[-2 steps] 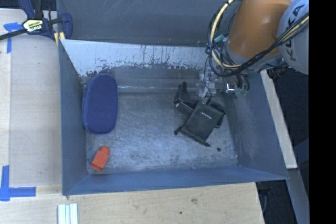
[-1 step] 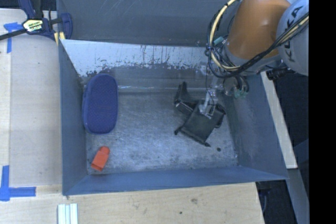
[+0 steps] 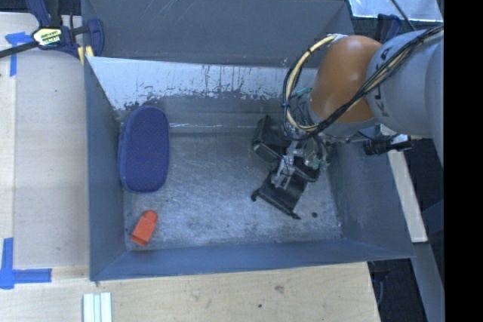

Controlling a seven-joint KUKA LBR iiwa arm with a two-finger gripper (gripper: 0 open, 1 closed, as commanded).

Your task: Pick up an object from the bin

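Presently my claw point(image 3: 290, 176) is low inside the grey metal bin point(image 3: 219, 34), over the right-centre part of its floor, near the right-hand wall. I cannot tell whether the claw is released or clenched: from above it shows as a tangle of dark and pale metal parts.

- Just below the claw, toward the near wall, there is a flat black piece point(image 3: 278, 197), tilted, on or close to the floor. It touches or overlaps the claw's outline. I cannot tell whether it is a loose thing or part of me, so I claim no grasp.
- A blue oval pad point(image 3: 143, 148) lies flat on the left side of the floor, long axis running from far wall to near wall, close to the left wall. It is well apart from the claw.
- A small orange block point(image 3: 144, 227) sits in the near-left corner, just beside the foot of the blue oval pad but not touching it. It is also well apart from the claw.
- My orange cover point(image 3: 343, 79) hangs above the bin's right side, with cables point(image 3: 298, 79) looping round it down toward the claw.
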